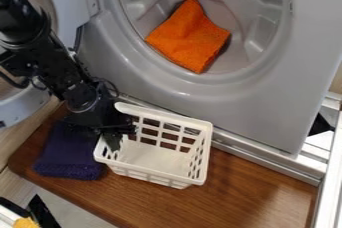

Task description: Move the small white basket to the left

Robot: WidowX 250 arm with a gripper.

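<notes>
White basket (159, 158) just beside navy cloth (65, 156)

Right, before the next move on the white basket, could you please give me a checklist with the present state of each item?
1. Basket upright on the wooden board: ok.
2. Gripper at the basket's left side, as the camera sees it: ok.
3. Secure hold on the basket wall: cannot tell; the dark gripper hides the contact.
4. Free path to the camera's left: not ok; the dark blue cloth lies right there and would probably be pushed or snagged.
5. Orange cloth away from the basket: ok, it lies inside the grey drum.
</notes>
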